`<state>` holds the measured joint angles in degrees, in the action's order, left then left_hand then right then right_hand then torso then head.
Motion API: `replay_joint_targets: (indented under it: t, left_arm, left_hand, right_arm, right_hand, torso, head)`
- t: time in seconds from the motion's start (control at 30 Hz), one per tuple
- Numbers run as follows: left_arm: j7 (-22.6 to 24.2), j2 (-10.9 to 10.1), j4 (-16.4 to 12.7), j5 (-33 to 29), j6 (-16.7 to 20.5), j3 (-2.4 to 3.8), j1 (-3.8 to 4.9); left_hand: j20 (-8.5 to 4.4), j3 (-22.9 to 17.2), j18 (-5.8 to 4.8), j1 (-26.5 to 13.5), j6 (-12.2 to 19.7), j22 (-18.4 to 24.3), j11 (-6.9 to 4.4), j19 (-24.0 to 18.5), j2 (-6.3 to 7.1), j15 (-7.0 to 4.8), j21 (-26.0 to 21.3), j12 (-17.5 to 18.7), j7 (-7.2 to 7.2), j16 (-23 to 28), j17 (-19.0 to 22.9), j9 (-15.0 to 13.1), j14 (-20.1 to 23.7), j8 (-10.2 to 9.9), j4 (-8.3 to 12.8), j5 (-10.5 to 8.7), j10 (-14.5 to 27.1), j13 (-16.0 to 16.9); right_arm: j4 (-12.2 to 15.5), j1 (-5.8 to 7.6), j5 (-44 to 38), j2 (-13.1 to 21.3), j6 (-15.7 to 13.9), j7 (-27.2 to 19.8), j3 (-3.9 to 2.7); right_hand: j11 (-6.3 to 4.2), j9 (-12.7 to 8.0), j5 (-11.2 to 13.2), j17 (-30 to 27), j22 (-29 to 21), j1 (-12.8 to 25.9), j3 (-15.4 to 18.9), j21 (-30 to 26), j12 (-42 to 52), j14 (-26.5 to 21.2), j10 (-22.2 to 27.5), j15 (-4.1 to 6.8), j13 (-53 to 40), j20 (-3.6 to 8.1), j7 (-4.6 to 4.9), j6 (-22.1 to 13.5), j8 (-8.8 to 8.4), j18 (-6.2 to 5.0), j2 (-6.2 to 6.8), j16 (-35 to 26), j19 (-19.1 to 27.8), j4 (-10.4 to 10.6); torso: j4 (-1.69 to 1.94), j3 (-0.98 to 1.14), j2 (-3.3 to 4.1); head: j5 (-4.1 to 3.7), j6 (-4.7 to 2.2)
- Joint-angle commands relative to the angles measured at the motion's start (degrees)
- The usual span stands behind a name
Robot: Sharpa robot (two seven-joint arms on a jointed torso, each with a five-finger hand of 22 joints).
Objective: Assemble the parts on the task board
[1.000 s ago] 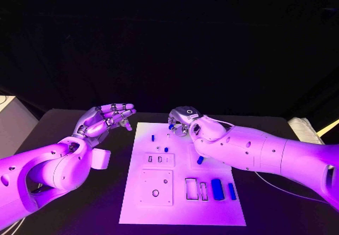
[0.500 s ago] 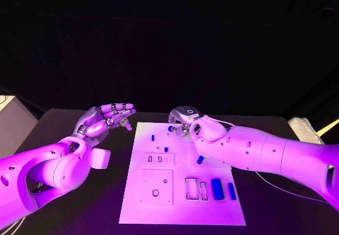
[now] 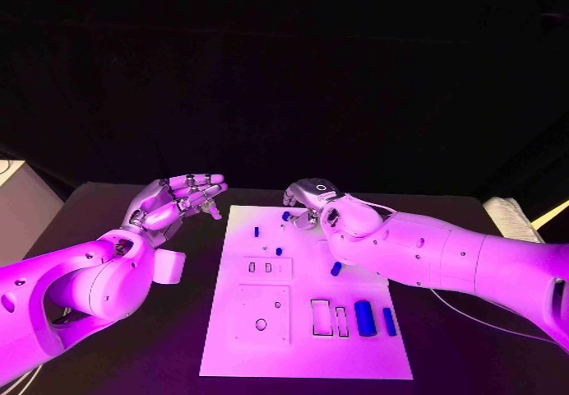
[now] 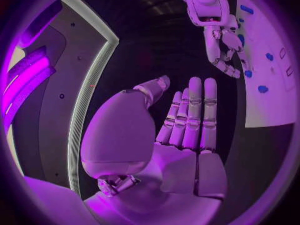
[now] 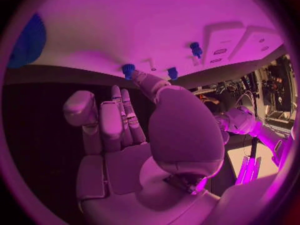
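The task board lies flat at the centre of the black table, its long axis running from six to twelve o'clock. Small blue parts are spread over it: two upright pegs toward eleven o'clock, one short piece just right of centre, and two longer bars lying at about five o'clock beside open rectangular slots. The right hand hangs over the far edge of the board at twelve o'clock, fingers pointing down; in the right wrist view one fingertip sits right at a small blue part standing at that edge, two of the other fingers bent. I cannot tell whether the part is pinched or merely touched. The left hand is raised off the board at ten o'clock, beside its left edge, fingers loosely apart and holding nothing. Judgement on handling: the parts appear to be rigid moulded pieces, very light and smooth, liable to tip or skid if pushed from one side. Each is best taken by its upper end, between two opposing fingertips, and lifted straight up. The board itself looks light enough to shift under side load.
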<state>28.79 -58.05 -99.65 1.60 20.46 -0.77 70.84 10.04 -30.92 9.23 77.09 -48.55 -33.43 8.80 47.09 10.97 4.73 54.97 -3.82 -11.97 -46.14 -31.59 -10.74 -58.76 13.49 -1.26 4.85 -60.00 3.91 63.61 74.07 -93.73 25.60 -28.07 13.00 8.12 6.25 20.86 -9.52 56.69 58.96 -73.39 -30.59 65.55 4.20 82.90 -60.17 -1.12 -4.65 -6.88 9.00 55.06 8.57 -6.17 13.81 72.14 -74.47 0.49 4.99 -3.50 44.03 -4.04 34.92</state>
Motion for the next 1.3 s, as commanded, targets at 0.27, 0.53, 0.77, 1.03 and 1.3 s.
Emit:
replay_joint_targets:
  t: [0.27, 0.53, 0.77, 1.03, 1.3]
  left_arm:
    - [0.46, -0.26, 0.49, -0.13, -0.8, 0.06, 0.1]
    - [0.49, -0.4, 0.9, -0.13, -1.0, 0.05, 0.09]
    - [0.39, -0.28, 0.99, -0.13, -1.22, 0.04, 0.08]
    - [0.29, -0.1, 1.13, -0.13, -1.38, 0.03, 0.06]
    - [0.22, -0.03, 1.26, -0.11, -1.44, 0.03, 0.06]
  left_hand:
    - [0.25, -0.41, 1.21, -0.07, 0.23, -0.27, -0.03, -0.71, -0.37, -0.12, 0.51, -0.04, -0.15, -0.28, 0.2, -0.13, 0.53, -0.28, -0.03, -0.32, 0.46, 0.02]
    - [0.26, -0.42, 1.22, -0.05, 0.25, -0.3, -0.03, -0.76, -0.33, -0.12, 0.56, -0.05, -0.13, -0.29, 0.22, -0.14, 0.54, -0.29, 0.01, -0.34, 0.47, 0.03]
    - [0.26, -0.42, 1.22, -0.05, 0.25, -0.3, -0.03, -0.76, -0.33, -0.12, 0.56, -0.05, -0.13, -0.29, 0.22, -0.14, 0.54, -0.29, 0.01, -0.34, 0.47, 0.03]
    - [0.27, -0.38, 1.22, -0.07, 0.28, -0.34, -0.04, -0.81, -0.24, -0.12, 0.63, -0.05, -0.12, -0.32, 0.25, -0.15, 0.55, -0.3, 0.04, -0.36, 0.48, 0.03]
    - [0.27, -0.38, 1.22, -0.07, 0.28, -0.34, -0.04, -0.81, -0.24, -0.12, 0.63, -0.05, -0.12, -0.32, 0.25, -0.15, 0.55, -0.3, 0.04, -0.36, 0.48, 0.03]
  right_arm:
    - [10.63, 1.45, 7.91, 10.13, -2.15, -0.36, -0.72]
    - [16.22, 3.18, 18.33, 18.22, 2.47, 0.81, -1.18]
    - [15.18, 3.48, 23.13, 20.28, 6.13, 0.56, -1.24]
    - [11.76, 3.28, 24.63, 19.13, 7.66, 0.4, -1.21]
    - [9.1, 2.36, 24.22, 16.92, 8.68, 0.62, -1.13]
  right_hand:
    - [-0.97, 0.12, -0.32, 4.09, 4.91, 0.55, 1.24, 3.57, 4.44, 1.36, -5.86, 0.56, -1.12, 0.34, 0.16, -0.51, -0.81, 0.53, 0.79, 2.64, -2.87, 1.62]
    - [-3.76, 0.95, -0.16, 9.94, 13.13, -2.09, 14.78, 9.95, 17.66, 2.89, -14.86, 2.95, -14.09, 2.54, -1.44, -3.16, -1.85, 2.2, 0.19, 6.71, -6.97, 5.1]
    - [-2.8, 3.05, -2.09, 17.54, 18.83, -9.17, 23.08, 14.07, 52.45, 4.19, -12.69, 2.03, -51.17, 1.81, -0.44, -5.55, 0.63, 3.2, -1.59, 11.27, -9.21, 12.92]
    - [-2.25, 3.95, -3.51, 22.74, 21.77, -11.31, 24.13, 16.3, 70.59, 5.02, -19.06, 1.47, -69.7, 1.29, -0.02, -6.32, 2.46, 3.78, -1.79, 13.84, -10.4, 15.95]
    - [-2.16, 4.11, -3.69, 24.17, 21.82, -11.09, 24.19, 16.26, 72.86, 5.27, -20.08, 1.36, -72.04, 1.17, 0.03, -6.25, 2.93, 3.76, -2.05, 14.47, -10.34, 15.98]
  torso:
    - [-0.81, 0.33, -0.37]
    - [-1.68, 0.9, -0.67]
    - [-1.86, 1.21, -0.66]
    - [-1.71, 1.1, -0.48]
    - [-1.43, 1.26, -0.29]
  head:
    - [-0.09, -0.69]
    - [-0.07, -1.07]
    - [-0.06, -1.08]
    - [-0.09, -0.8]
    - [-0.18, -0.43]
